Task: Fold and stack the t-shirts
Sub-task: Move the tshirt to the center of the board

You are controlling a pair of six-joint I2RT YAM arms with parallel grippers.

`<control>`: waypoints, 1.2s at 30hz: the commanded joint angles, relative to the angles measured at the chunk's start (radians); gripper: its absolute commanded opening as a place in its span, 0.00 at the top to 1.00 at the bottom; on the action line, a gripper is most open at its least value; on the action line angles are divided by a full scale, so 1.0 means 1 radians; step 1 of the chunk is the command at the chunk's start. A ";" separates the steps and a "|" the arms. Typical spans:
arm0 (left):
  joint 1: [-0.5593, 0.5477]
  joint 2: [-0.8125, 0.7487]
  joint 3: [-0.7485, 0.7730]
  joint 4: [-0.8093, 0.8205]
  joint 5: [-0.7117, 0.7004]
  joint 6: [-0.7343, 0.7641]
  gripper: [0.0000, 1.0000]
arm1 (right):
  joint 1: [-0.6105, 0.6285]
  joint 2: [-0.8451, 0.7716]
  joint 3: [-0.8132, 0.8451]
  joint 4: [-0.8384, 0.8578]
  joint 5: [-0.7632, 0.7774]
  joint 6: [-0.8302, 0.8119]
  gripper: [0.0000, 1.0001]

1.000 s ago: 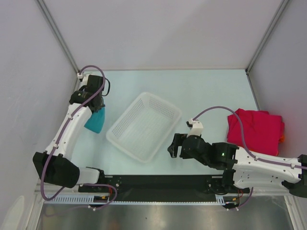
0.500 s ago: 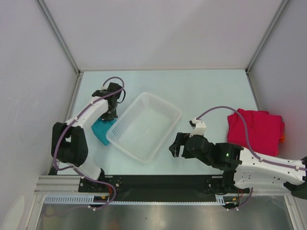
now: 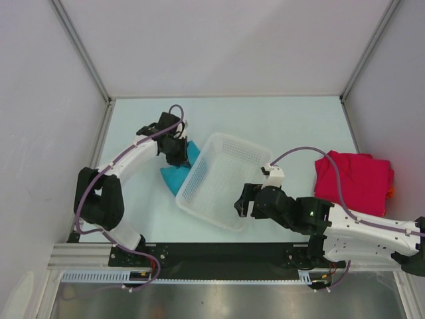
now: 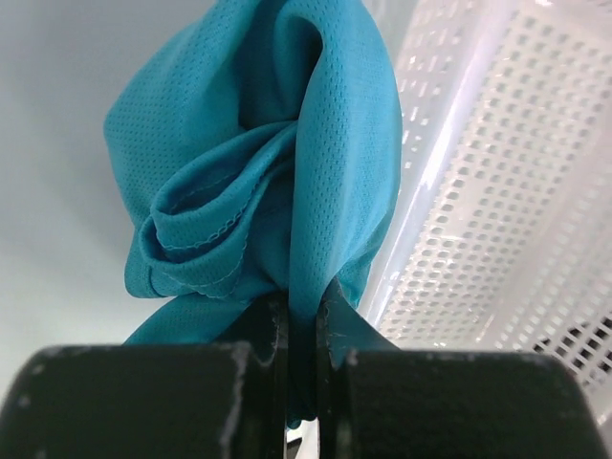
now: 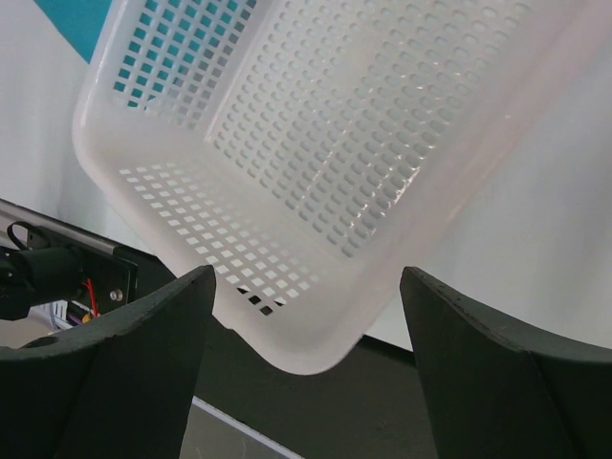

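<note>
1. The left gripper (image 4: 301,320) is clenched on a bunched fold of the teal t-shirt (image 4: 287,143), left of centre in the top view, just beside the white basket (image 3: 229,149). This is probably to carry it to open surface for folding.
2. The right gripper (image 3: 240,201) hangs released at the basket's near corner, grasping nothing.
3. The crimson t-shirt (image 3: 355,181) lies folded at the right edge, likely the stack's base.

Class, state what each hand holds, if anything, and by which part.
The left hand pinches the teal t-shirt by a bunched fold of cloth; the right hand is open, holding nothing.
</note>
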 commanded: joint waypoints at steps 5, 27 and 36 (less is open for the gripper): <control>0.000 0.016 0.001 0.161 0.177 -0.043 1.00 | -0.006 -0.022 0.005 -0.020 0.011 0.000 0.16; 0.111 -0.210 -0.059 0.077 0.042 -0.145 0.44 | -0.031 0.061 0.033 -0.098 0.026 -0.015 0.15; 0.106 -0.364 -0.203 0.057 0.232 -0.130 0.44 | -0.092 0.182 0.018 -0.019 -0.049 -0.075 0.14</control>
